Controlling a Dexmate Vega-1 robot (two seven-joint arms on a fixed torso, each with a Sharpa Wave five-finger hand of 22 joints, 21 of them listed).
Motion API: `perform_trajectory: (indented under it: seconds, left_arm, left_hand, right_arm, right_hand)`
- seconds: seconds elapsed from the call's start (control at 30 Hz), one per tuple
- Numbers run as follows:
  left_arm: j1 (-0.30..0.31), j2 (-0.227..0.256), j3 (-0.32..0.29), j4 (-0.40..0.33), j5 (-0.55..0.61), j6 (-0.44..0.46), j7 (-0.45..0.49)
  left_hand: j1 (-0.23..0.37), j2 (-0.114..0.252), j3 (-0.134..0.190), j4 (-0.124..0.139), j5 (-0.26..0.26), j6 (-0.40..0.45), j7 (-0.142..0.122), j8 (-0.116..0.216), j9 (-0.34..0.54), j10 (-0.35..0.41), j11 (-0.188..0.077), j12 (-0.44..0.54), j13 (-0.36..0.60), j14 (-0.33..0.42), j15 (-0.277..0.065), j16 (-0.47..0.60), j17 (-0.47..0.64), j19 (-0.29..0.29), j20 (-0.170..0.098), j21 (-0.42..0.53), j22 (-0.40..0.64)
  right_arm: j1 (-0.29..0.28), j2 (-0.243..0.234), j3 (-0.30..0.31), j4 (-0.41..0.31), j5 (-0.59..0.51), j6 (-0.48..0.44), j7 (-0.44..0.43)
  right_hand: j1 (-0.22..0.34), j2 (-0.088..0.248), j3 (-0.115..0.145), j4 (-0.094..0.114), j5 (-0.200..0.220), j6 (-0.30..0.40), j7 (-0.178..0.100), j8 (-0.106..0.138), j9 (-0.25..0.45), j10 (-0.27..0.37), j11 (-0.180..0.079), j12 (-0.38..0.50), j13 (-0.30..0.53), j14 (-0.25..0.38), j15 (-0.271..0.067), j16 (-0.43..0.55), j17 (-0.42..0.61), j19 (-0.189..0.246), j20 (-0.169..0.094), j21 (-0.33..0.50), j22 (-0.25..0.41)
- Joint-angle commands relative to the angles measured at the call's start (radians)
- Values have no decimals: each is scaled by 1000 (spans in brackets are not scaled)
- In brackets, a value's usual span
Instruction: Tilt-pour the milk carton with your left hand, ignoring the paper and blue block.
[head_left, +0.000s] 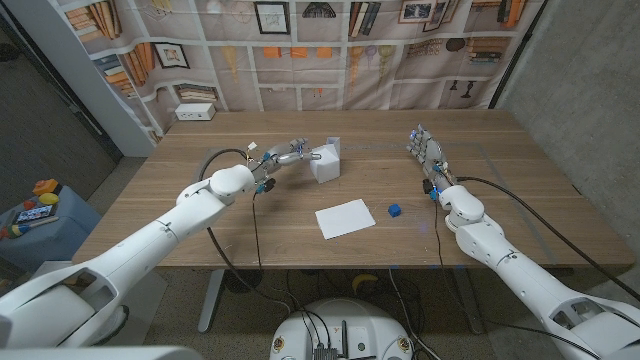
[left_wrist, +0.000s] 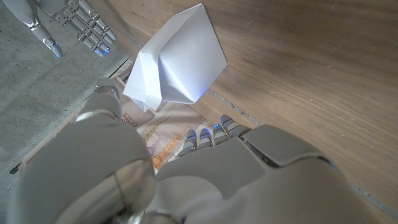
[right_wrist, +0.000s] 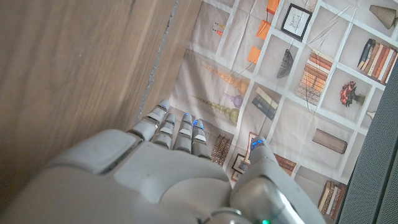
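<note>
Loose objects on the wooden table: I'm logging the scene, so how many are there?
3. A white milk carton at the left hand, toward the table's far side; a white paper sheet near the middle; a small blue block just right of the sheet.

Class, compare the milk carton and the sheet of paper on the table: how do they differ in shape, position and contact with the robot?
The milk carton is a standing box with a folded top; the paper lies flat. The carton sits farther back on the table, the paper nearer the front edge. The left hand reaches to the carton; nothing touches the paper. Both are white.
</note>
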Motion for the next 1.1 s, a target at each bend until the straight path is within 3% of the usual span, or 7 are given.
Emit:
perform_trajectory:
  seconds: [0.03,0.63,0.83,1.1]
  left_arm:
    - [32,14,-52,5,-52,-100,-11]
    - [79,-39,-108,111,-121,-256,21]
    - [62,-86,-107,195,-120,-321,35]
    - [53,-143,-109,271,-140,-374,53]
  left_hand:
    - [-13,3,0,5,1,-3,4,-4,3,-5,1,4,2,-4,4,2,2,-10,-29,2,2]
    - [-39,33,4,15,1,35,3,-8,3,13,-2,17,-2,12,-1,11,2,7,-23,15,2]
    - [-49,48,7,19,0,51,2,-9,3,22,-2,20,-3,19,-2,13,2,16,-22,18,2]
    - [-65,72,11,29,-1,68,1,-12,3,30,-2,22,-4,26,-2,14,2,25,-21,20,3]
  right_arm:
    - [-38,-7,4,-69,-22,-9,-53]
    - [-1,8,-2,-49,-30,6,-36]
    - [21,42,3,19,-18,80,-6]
    - [23,39,3,13,-12,64,-3]
  right_hand:
    - [-6,21,9,0,-5,11,2,3,2,7,1,8,2,4,0,5,6,2,-1,2,2]
    - [-10,19,10,0,-5,9,4,2,2,8,2,8,2,4,-5,5,6,3,-5,2,2]
    - [-11,18,10,0,-5,10,4,2,2,9,2,9,2,6,-8,6,6,6,-6,4,2]
    - [-12,17,10,1,-5,14,4,3,2,12,2,10,2,10,-9,8,6,9,-10,4,2]
